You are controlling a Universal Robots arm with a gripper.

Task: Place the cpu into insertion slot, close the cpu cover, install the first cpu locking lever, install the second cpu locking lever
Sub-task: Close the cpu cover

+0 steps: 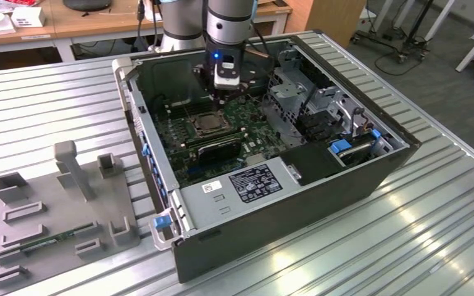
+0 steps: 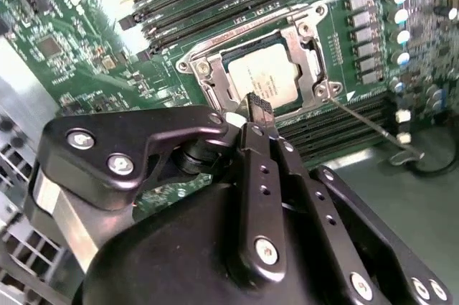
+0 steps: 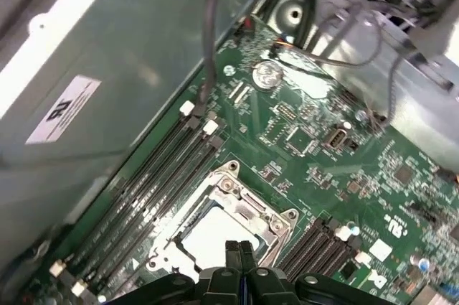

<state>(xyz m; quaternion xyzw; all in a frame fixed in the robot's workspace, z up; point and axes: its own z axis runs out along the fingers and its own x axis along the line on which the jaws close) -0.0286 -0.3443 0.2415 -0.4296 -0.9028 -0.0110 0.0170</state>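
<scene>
- the pincer (image 2: 258, 110) is hanging over the socket's edge, its fingers pressing together on nothing.
- the cpu (image 2: 267, 75) is sitting in the insertion slot (image 1: 208, 125), pale face up, on the green motherboard (image 2: 79, 54).
- the cpu cover (image 2: 208, 82) is lying flat, framing the chip.
- a thin wire lever (image 2: 373, 129) is angling away from the socket's corner.
- the open computer case (image 1: 303, 203) is resting on the slatted table (image 1: 434, 246).
</scene>
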